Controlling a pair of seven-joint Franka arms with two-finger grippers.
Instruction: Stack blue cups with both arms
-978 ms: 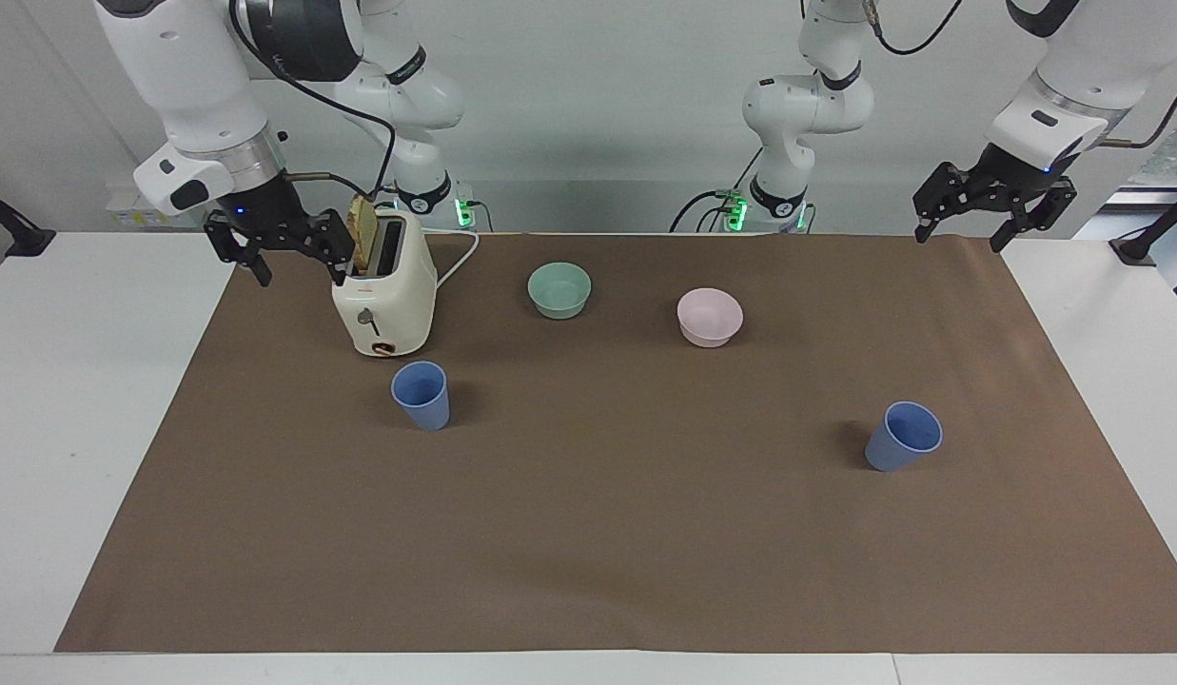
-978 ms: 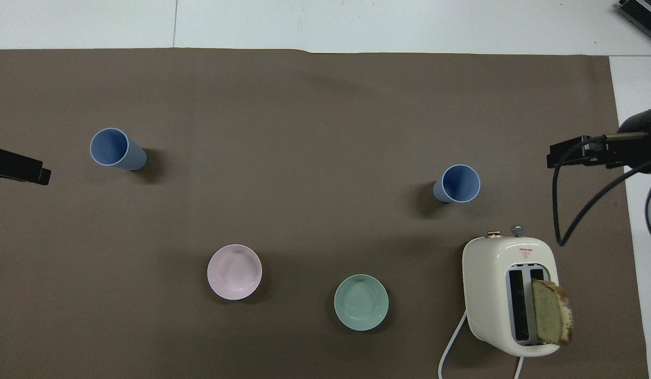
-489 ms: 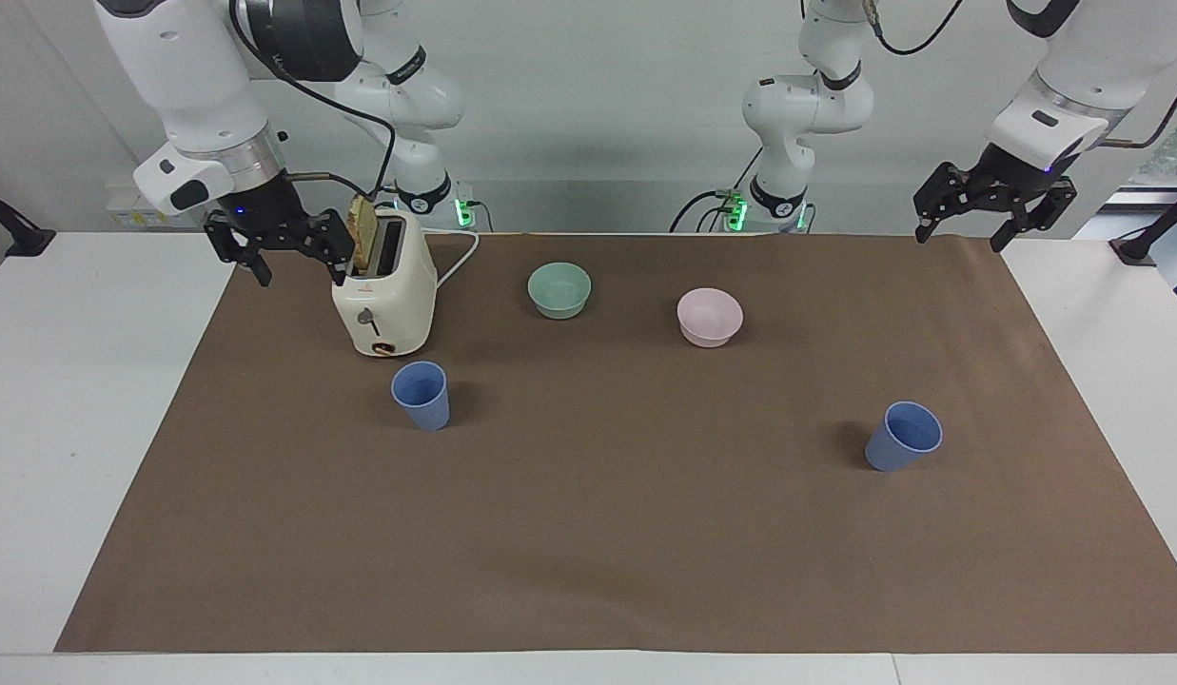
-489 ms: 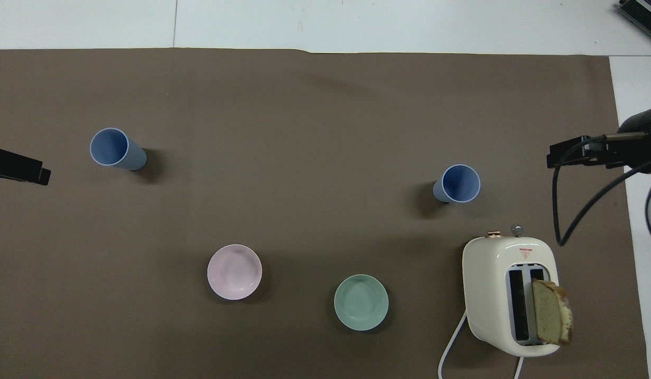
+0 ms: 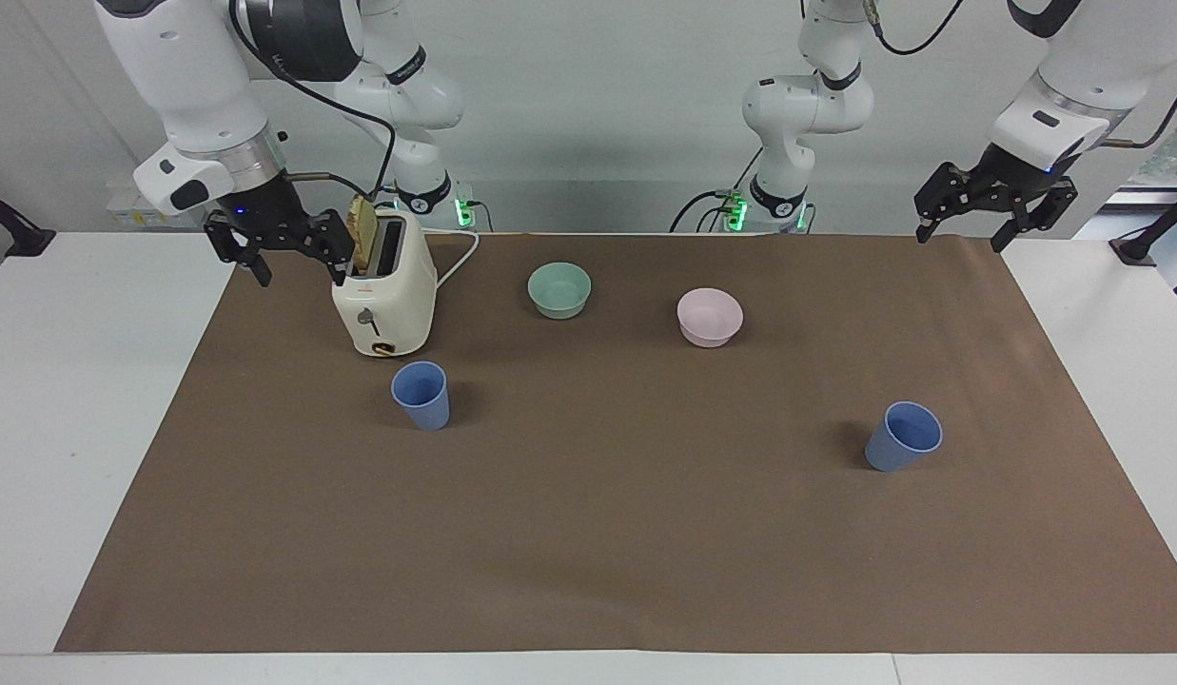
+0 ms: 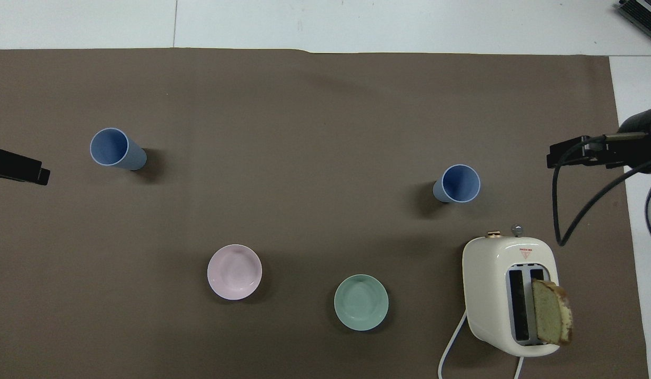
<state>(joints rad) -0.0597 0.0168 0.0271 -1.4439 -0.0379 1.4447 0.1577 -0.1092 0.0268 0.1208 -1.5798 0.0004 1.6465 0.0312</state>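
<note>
The facing view shows two blue cups standing upright and well apart on the brown mat [image 5: 588,533] that covers the white table [image 5: 65,428]. One blue cup [image 5: 421,395] stands toward the right arm's end of the table, just beside the cream toaster [image 5: 383,297] and farther from the robots than it; the second blue cup [image 5: 903,436] stands toward the left arm's end, alone on bare mat and well apart from everything else. A slice of toast [image 5: 363,233] sticks up out of the toaster's slot, and a white cord [image 5: 460,257] trails from the toaster toward the robots. Between the cups, and nearer to the robots than both, sit a mint-green bowl [image 5: 559,289] and a pale pink bowl [image 5: 709,316], near each other, the green one closer to the toaster. The right gripper [image 5: 301,265] hangs in the air over the mat's edge beside the toaster, its jaws spread wide and holding nothing. The left gripper [image 5: 959,236] hangs over the mat's corner at its own end of the table, jaws likewise spread and holding nothing. From overhead, only a dark tip of the left gripper [image 6: 17,167] shows at the picture's edge, level with the second cup [image 6: 114,148], and the first cup [image 6: 458,183] stands just beside the toaster [image 6: 509,292].
</note>
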